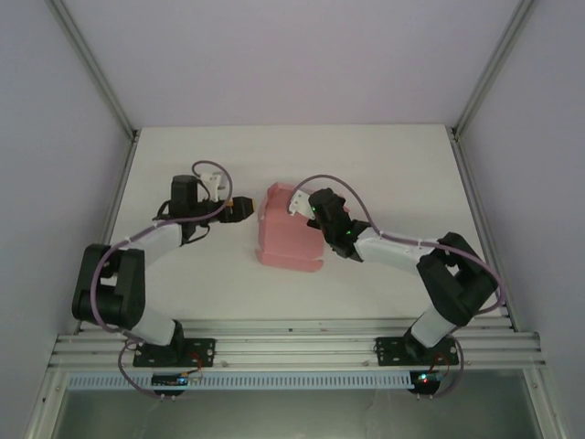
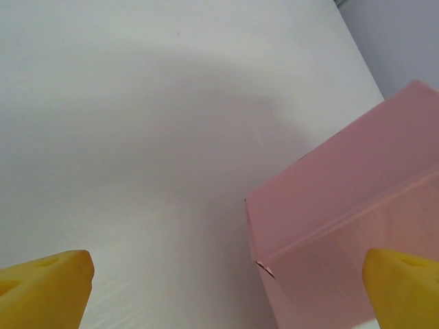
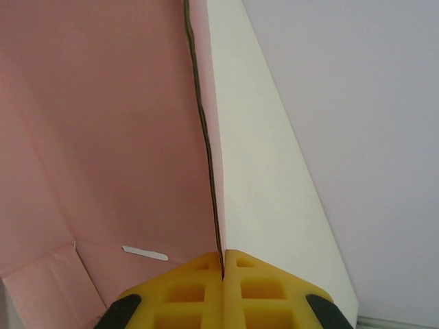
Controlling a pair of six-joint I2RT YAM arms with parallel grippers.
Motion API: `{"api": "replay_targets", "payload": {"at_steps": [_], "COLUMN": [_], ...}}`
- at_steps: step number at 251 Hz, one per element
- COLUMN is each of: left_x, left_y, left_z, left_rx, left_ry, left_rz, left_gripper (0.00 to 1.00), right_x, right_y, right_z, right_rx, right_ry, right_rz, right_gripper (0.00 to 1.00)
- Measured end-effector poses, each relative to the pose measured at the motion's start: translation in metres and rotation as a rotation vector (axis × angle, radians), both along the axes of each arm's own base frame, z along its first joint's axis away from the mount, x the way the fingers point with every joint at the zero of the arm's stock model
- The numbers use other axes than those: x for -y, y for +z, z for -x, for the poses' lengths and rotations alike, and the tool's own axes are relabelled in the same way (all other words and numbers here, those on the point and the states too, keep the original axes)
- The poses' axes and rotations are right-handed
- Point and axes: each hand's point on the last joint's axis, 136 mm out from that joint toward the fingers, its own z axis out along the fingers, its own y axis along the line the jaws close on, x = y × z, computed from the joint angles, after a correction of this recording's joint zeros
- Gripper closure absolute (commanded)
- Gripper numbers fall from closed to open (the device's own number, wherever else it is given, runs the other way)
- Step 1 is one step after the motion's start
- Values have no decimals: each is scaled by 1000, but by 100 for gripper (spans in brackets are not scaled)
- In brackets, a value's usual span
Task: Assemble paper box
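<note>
The pink paper box (image 1: 288, 236) stands on the white table in the middle, its top open. My right gripper (image 1: 298, 203) is at the box's far right wall. In the right wrist view its yellow fingers (image 3: 223, 264) are shut on the thin upright edge of that wall, and the pink inside (image 3: 103, 137) lies to the left. My left gripper (image 1: 245, 210) hovers just left of the box, apart from it. It is open. Its yellow fingertips (image 2: 48, 288) sit wide at the bottom corners, with a box corner (image 2: 343, 205) ahead to the right.
The white table (image 1: 393, 165) is bounded by grey walls and metal posts (image 1: 101, 82) at the back corners. An aluminium rail (image 1: 292, 349) runs along the near edge and carries both arm bases. A small white slot (image 3: 144, 253) shows in the box's inner fold.
</note>
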Motion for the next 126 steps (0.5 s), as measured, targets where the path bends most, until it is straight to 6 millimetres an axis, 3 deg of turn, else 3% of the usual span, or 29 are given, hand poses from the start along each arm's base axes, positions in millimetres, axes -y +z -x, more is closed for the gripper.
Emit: {"api": "replay_targets", "payload": {"at_steps": [39, 84, 126], "left_x": [26, 62, 70], "left_y": [-11, 9, 11], "left_z": [-3, -8, -8], "left_rx": [-33, 31, 48], "left_ry": [-98, -214, -247], "left_rz": [27, 49, 43], "left_gripper": [4, 6, 7], "right_x": [-1, -3, -2], "right_y": [-9, -16, -21], "right_z": [3, -1, -2], "right_rx": [-40, -59, -62], "right_ry": [9, 0, -15], "right_rz": [8, 21, 35], "right_gripper": [100, 100, 100]}}
